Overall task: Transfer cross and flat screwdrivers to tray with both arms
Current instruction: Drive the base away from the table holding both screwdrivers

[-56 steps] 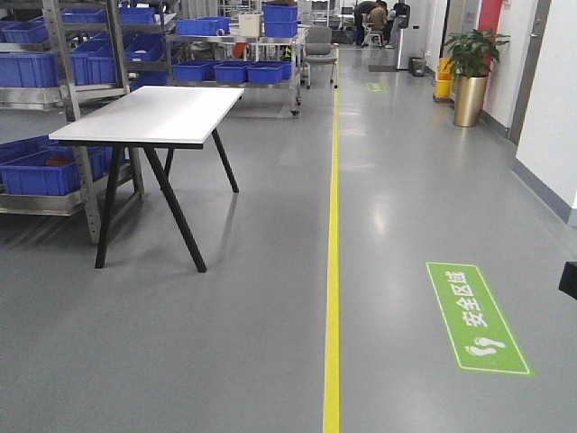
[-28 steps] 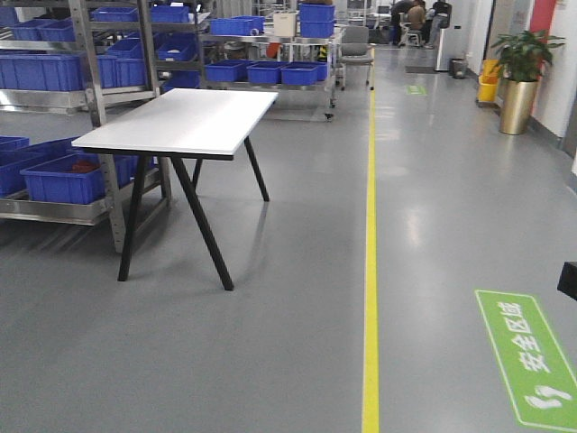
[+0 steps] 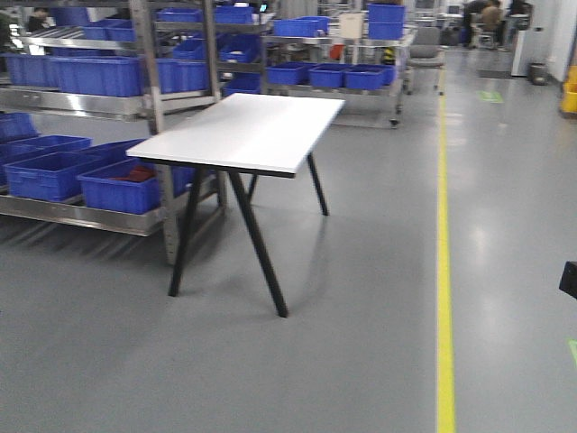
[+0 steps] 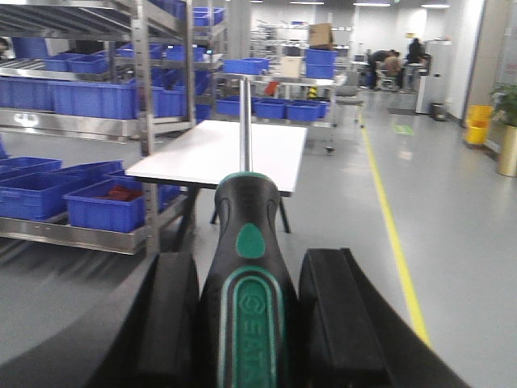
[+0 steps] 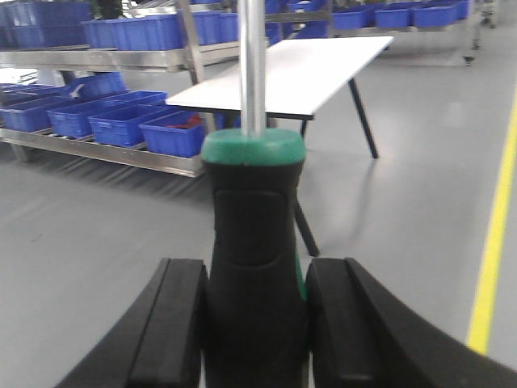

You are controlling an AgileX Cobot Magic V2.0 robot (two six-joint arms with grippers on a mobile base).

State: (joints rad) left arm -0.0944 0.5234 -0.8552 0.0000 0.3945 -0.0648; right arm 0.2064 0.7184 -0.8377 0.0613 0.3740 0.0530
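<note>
Facing a wide workshop hall with a smooth, faintly glossy grey floor (image 3: 361,343). Ahead and to the left, a white table (image 3: 243,131) on slanted black legs, standing just beside a tall steel rack (image 3: 149,99). On the rack's shelves and its low tier, rows of blue bins (image 3: 54,171), one of them with something red inside. Down the right side of the floor, a yellow line (image 3: 443,271) running straight toward the back of the room. Farther back, more blue bins on a steel trolley (image 3: 352,91), a grey chair (image 3: 425,50) next to it, and people (image 3: 491,13) at the far end, too small to make out. From the left wrist, also a gold pot (image 4: 507,149) with a green plant and a yellow bin (image 4: 479,125) by the right wall.

Holding the left screwdriver (image 4: 245,218) in the left gripper (image 4: 250,279), with the black fingers (image 4: 174,315) pressed against either side of the black handle with its green inlay. Steel shaft pointing straight ahead toward the table, well apart from it.

Holding the right screwdriver (image 5: 254,202) in the right gripper (image 5: 258,271) the same way, clamped by the thick black handle below its green collar, with the fingers tight on both sides. Shaft running up out of the picture, with the white table and the low blue bins behind it. Both screwdrivers carried in the air above the grey floor, touching nothing but the fingers.
</note>
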